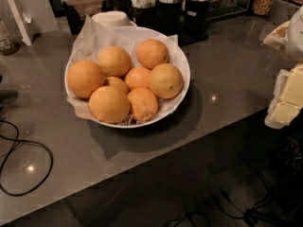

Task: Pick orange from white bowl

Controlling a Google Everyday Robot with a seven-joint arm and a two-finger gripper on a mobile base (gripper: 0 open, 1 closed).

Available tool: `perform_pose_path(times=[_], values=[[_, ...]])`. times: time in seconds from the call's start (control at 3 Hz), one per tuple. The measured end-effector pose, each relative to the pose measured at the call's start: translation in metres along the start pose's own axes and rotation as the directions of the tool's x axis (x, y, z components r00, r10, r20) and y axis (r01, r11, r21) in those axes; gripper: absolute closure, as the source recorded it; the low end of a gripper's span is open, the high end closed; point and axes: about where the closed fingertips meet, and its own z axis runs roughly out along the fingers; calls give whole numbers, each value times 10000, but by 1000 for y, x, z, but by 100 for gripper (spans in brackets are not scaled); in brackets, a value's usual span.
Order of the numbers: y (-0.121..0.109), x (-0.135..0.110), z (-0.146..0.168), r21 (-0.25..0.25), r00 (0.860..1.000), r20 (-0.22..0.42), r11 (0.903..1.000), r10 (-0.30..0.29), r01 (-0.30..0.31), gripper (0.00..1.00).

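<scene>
orange (165, 81) in bowl (185, 63), right side | gripper (287, 100) at right edge, well apart | grip open

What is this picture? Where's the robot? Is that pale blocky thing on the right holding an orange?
This is one photo from the only camera, looking down on a shiny grey countertop. The robot has one arm ending in a two-finger gripper: that is the pale cream blocky thing at the right edge, apart from the fruit. In the middle sits a wide white bowl lined with crinkled paper, holding eight oranges. The robot should pick the paler, yellower orange on the bowl's right side; it lies in the bowl, so no orange is held. Behind are a small white dish and black cups; a black cable loops at the left.
</scene>
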Motion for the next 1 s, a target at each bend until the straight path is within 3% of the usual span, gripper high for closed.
perform_pose_path(times=[0.67, 1.0], values=[[-1, -2, -1, -16, 9998, 206, 10000, -61, 61, 0], [-2, -21, 7, -509, 9908, 1101, 9951, -782, 842, 0]])
